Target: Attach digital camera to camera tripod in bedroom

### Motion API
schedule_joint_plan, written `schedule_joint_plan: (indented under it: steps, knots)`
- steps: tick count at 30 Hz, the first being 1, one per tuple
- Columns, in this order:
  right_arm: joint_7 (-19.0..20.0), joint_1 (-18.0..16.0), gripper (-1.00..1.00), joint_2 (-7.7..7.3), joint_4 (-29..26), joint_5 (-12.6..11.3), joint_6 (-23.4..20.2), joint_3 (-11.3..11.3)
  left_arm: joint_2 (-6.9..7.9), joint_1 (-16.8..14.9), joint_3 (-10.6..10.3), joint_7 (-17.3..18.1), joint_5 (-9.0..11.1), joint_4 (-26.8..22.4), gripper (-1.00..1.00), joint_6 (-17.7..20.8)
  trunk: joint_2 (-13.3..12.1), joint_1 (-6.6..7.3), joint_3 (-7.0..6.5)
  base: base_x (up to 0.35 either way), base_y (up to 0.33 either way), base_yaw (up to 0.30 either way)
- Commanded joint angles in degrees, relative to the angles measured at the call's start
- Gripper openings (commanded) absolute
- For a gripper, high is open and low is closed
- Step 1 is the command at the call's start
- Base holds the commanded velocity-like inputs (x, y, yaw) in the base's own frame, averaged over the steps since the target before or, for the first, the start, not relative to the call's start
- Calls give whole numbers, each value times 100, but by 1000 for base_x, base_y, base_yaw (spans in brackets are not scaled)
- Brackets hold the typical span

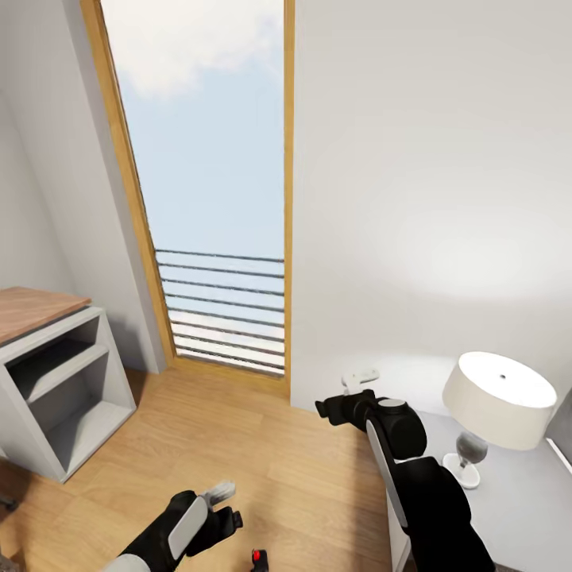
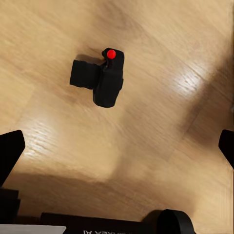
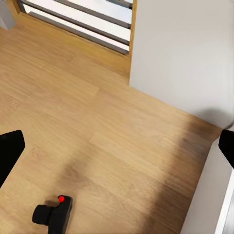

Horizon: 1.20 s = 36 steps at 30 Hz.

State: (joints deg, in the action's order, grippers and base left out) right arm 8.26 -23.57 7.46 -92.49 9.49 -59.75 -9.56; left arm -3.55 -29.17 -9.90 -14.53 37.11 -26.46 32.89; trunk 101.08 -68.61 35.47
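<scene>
Nearest my head camera, the left gripper [image 1: 222,494] hangs low over the wooden floor [image 1: 238,429], fingers spread wide with nothing between them. The digital camera [image 2: 100,78] lies on the boards just right of it (red button [image 2: 111,53] showing), apart from both arms. My right gripper [image 1: 359,380] looks spread too, I think, above the floor just left of a grey nightstand [image 1: 524,500] with a white lamp [image 1: 496,401].
</scene>
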Motion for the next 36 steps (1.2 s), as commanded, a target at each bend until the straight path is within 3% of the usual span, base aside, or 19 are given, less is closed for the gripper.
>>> schedule_joint_plan:
  steps: [1, 13, 21, 29, 36]
  knots:
    - [53, -16, 100, 2, -5, 61, -25, 2, 17, -40, -22, -46, 81, -5, 100, 18, 45, -22, 25, 0, 0, 0]
    - [53, -28, 100, 5, -5, 54, -25, -37, 25, -186, 47, -45, 240, 33, 100, 61, 526, -286, 243, 0, 0, 0]
    - [59, -231, 100, -2, -5, 53, -25, 1, 46, -519, 118, -46, 302, 64, 100, 279, 847, -461, 387, 0, 0, 0]
    - [64, -301, 100, -13, -5, 53, -25, 28, 25, -595, 125, -58, 336, 473, 100, 22, 1168, -637, 530, 0, 0, 0]
    - [67, -290, 100, -9, -5, 53, -25, 28, -93, -613, 113, -73, 322, 711, 100, -142, 1448, -791, 656, 0, 0, 0]
